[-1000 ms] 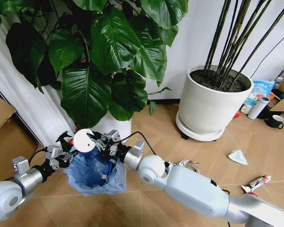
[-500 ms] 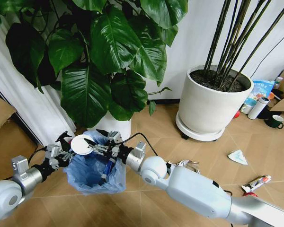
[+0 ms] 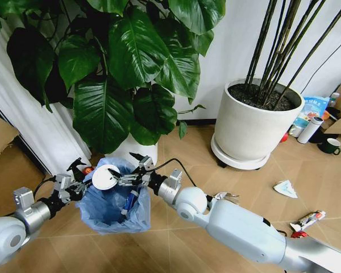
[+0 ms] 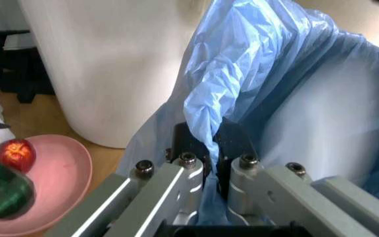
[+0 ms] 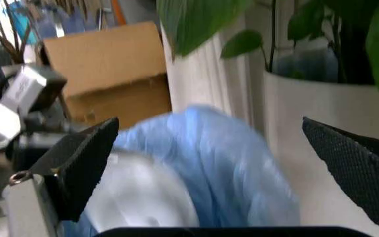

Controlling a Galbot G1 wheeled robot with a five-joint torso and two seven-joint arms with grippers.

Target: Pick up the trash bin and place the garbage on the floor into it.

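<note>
1 trash bin, light, soft-lined: left gripper pinches its rim; right gripper, spread, releasing white disc.

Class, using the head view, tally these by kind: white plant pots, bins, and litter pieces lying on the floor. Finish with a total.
Pots: 2, big pot, pot behind bin
Bins: 1, bin
Litter on floor: 3, paper wad, wrapper, scrap
Total: 6
</note>
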